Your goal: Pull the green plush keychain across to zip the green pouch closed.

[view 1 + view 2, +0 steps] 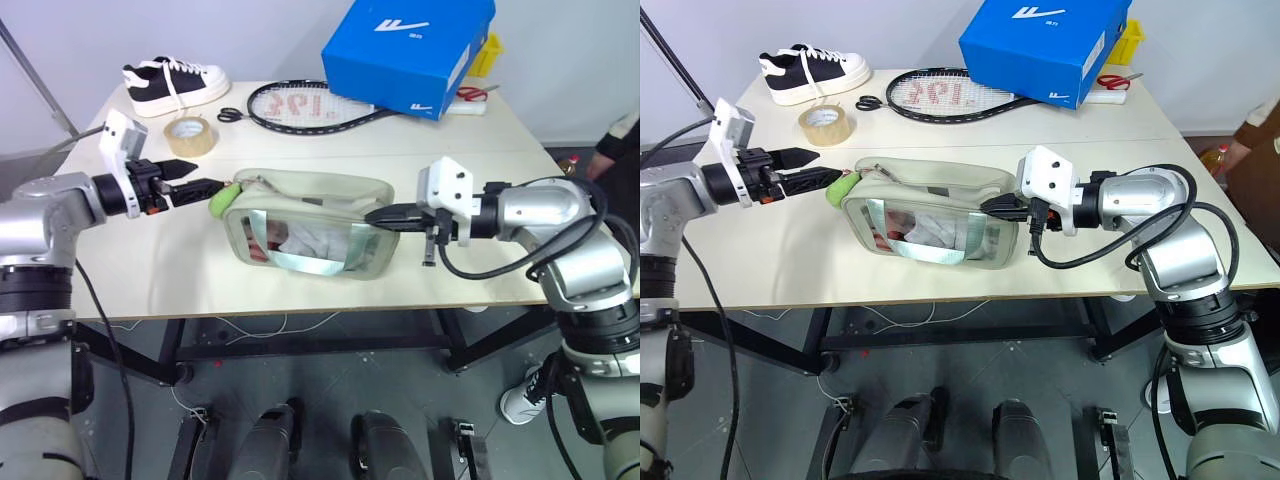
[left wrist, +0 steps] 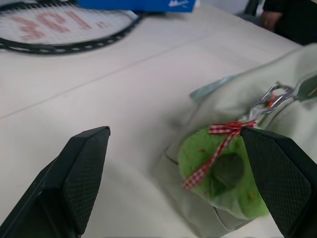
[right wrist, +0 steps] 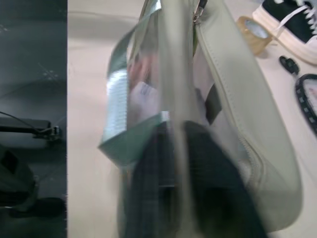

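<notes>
Pouch: pale sage-green soft pouch with clear window, mid-table, long axis running left to right.
Right gripper: fingers clamped on the pouch's right end, bracing it.
Left gripper: fingers spread wide, nothing held, at the pouch's left end.
Keychain: small lime-green fuzzy plush keychain with red gingham bow, lying between the left fingers, nearer one pad; left arm nearest.

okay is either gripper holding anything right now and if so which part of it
The right gripper is shut on the green pouch, pinching its end wall. The left gripper is open around the green plush keychain, holding nothing yet.
</notes>
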`<action>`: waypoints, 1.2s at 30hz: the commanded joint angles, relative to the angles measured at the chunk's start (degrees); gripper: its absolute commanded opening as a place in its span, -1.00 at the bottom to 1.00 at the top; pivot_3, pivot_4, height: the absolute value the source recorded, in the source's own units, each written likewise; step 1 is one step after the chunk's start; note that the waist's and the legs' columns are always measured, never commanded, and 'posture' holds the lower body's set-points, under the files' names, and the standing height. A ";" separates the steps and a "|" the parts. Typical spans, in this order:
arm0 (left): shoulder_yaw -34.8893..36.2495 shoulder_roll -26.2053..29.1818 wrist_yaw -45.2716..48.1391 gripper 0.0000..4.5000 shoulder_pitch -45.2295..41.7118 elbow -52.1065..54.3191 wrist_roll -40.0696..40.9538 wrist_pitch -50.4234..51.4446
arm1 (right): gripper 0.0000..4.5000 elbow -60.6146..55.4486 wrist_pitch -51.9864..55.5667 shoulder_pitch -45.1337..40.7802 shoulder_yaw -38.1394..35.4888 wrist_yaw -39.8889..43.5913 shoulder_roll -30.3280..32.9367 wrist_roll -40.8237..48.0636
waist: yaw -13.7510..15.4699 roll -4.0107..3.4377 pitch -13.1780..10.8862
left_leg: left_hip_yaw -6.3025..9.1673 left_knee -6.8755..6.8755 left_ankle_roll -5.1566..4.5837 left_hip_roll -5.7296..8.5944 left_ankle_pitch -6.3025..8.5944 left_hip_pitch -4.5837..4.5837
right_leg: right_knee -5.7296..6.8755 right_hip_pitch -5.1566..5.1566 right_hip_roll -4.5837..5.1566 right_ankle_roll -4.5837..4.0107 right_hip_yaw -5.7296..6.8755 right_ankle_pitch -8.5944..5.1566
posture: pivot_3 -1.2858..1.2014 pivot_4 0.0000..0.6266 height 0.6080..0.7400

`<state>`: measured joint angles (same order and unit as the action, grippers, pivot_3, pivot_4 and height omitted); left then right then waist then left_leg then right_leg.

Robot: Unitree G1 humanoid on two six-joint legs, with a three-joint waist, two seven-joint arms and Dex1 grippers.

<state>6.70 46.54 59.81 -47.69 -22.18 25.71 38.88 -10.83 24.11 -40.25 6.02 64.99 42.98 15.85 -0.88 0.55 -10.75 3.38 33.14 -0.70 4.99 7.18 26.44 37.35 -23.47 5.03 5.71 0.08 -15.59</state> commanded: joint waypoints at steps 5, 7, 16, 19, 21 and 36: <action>-3.75 -2.08 2.34 1.00 -0.64 -4.72 -4.87 -7.46 | -0.98 -0.97 -0.68 -0.21 1.32 0.44 -0.10 -0.01 | 0.02 0.00 0.00 | 0.00 0.00 0.00 0.00 0.00 0.00 | 0.00 0.00 0.00 0.09 0.00 0.05 | 0.03 -0.52 1.00; -3.77 -2.55 3.44 1.00 -0.98 -4.85 -4.39 -6.47 | -0.98 -0.92 -1.02 -0.07 1.44 0.58 0.14 -0.27 | -0.01 0.00 0.00 | 0.00 0.00 0.00 0.00 0.00 0.01 | 0.00 -0.01 0.00 0.09 0.00 0.05 | 0.03 -0.52 1.00; -3.40 -4.44 4.22 -0.06 -1.49 -3.15 -4.35 -5.60 | -1.00 -0.17 -1.62 -0.64 1.53 0.29 -0.24 -0.81 | 0.07 0.00 0.00 | 0.01 0.02 -0.01 0.00 0.00 0.01 | 0.00 0.01 0.00 0.09 0.01 0.05 | 0.03 -0.52 1.00; -3.37 -4.57 4.20 -0.77 -1.38 -2.54 -4.49 -5.31 | -1.00 0.51 -1.97 -1.01 1.56 0.04 -0.72 -1.14 | -0.01 0.00 0.00 | 0.01 0.01 -0.01 0.00 0.00 0.01 | 0.00 0.01 0.00 0.10 0.01 0.06 | 0.03 -0.52 1.00; -3.05 -4.32 3.99 -0.98 -1.48 -2.55 -4.58 -5.52 | -1.00 0.83 -2.16 -1.21 1.51 -0.04 -0.97 -1.34 | 0.03 0.00 0.00 | 0.01 0.01 -0.01 0.00 -0.01 0.01 | 0.00 0.01 0.00 0.15 0.02 0.09 | 0.03 -0.52 1.00; -8.45 -3.72 13.12 -0.98 -16.45 -0.99 -5.65 -7.89 | -1.00 6.34 -6.02 -3.46 2.70 -2.45 -3.35 -5.75 | -0.03 0.01 -0.01 | 0.02 0.06 -0.01 0.01 -0.01 -0.05 | 0.02 0.12 -0.04 0.17 0.07 0.10 | 0.03 -0.52 1.00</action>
<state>-0.59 42.77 72.05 -64.67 -25.49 21.10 32.41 -4.59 18.52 -42.96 8.06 63.07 39.98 10.80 -0.91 0.56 -10.76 3.39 33.20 -0.71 5.00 7.16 26.40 37.38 -23.37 4.97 5.88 0.15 -15.50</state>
